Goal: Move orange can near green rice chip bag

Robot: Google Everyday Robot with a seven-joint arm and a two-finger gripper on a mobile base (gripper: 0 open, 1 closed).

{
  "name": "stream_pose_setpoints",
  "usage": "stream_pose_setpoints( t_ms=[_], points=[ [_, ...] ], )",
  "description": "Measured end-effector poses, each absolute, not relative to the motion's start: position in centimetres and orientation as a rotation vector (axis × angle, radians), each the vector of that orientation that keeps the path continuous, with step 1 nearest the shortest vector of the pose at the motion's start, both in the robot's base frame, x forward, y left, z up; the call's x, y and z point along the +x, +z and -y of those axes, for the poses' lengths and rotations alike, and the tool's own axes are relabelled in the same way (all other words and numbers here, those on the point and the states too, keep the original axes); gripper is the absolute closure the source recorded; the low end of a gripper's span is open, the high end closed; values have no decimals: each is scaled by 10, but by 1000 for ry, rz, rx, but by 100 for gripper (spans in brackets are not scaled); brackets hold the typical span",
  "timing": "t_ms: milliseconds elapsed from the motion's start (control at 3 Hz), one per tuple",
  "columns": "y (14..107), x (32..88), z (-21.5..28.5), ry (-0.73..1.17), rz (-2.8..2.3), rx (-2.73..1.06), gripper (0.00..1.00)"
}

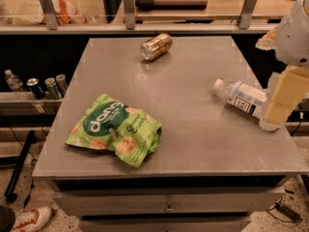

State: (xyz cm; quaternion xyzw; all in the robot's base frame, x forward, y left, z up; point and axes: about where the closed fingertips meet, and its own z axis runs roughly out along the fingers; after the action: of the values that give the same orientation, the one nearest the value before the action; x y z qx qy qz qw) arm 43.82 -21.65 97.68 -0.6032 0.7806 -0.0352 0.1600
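Orange can point(156, 46) lies on its side far back on the table point(193, 144), well apart from the green chip bag point(115, 128) at near left. My gripper point(276, 111) hangs far right by the water bottle point(240, 96); it is fully open. If I nudge the can, it may roll off.

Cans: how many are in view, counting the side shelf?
4. The orange can lies on its side at the table's far edge; three dark cans sit on the left side shelf, others possibly hidden. The tool hangs at the right by the bottle.
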Motion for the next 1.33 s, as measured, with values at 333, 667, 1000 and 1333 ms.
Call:
stream_pose_setpoints(
  t_ms=[333, 667, 1000, 1333],
  points=[
    [977, 438, 216, -100, -2230, -1723, 0],
    [980, 466, 204, -201, -2102, -1841, 0],
    [982, 511, 180, -380, -1874, -2010, 0],
    [991, 543, 160, -558, -1647, -2116, 0]
  ],
)
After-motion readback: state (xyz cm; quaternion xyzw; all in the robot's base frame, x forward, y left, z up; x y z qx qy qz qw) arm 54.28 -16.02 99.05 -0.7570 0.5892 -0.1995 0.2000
